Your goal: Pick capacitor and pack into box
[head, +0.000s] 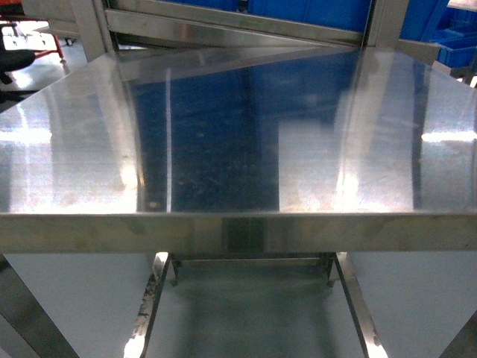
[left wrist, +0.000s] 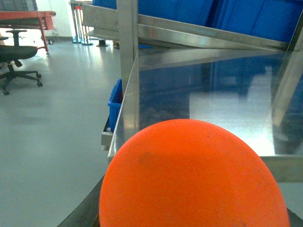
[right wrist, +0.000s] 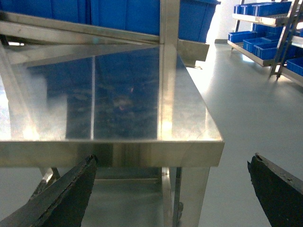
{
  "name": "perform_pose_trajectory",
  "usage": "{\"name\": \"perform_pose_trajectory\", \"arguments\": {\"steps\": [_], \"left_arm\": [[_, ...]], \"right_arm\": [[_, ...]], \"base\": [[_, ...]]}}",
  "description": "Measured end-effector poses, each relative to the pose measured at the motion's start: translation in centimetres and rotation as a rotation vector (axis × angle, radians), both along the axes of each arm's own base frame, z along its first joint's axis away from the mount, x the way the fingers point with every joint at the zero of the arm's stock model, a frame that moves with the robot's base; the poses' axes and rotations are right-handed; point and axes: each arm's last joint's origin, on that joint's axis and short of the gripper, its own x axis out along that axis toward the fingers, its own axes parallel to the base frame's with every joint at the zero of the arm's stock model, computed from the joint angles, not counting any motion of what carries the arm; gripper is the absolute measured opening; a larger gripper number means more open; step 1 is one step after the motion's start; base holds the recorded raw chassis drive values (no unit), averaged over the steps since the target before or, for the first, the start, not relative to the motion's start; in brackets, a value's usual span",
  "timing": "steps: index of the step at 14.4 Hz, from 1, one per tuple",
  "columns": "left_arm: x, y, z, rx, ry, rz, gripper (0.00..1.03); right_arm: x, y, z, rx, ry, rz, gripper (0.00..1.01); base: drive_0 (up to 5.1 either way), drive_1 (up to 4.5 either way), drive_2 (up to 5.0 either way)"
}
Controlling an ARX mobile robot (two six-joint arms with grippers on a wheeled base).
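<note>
The right claw [right wrist: 173, 189] stands wide apart, its two dark, rough-edged fingers [right wrist: 66, 194] at the lower corners of the right wrist view, holding and touching nothing, just off the near edge of the tabletop [head: 238, 149]. The left claw is part-closed, holding a thing: a smooth, rounded orange shape [left wrist: 191, 177] fills the left wrist view's foreground. The capacitor is that orange shape; no box for it shows in any view. The tabletop is polished, scuffed stainless steel mirroring the blue bins [right wrist: 128, 14] on the rack at its far edge.
</note>
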Motion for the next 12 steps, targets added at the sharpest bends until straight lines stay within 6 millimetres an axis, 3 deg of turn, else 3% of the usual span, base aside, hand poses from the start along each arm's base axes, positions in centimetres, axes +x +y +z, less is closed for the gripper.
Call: {"name": "perform_pose_trajectory", "arguments": {"steps": [12], "left_arm": [[0.00,0.00,0.00,0.001,0.000,-0.001,0.44]], "right_arm": [[0.00,0.00,-0.01,0.001,0.001,0.001,0.98]], "base": [[0.0,0.00,0.0]]}}
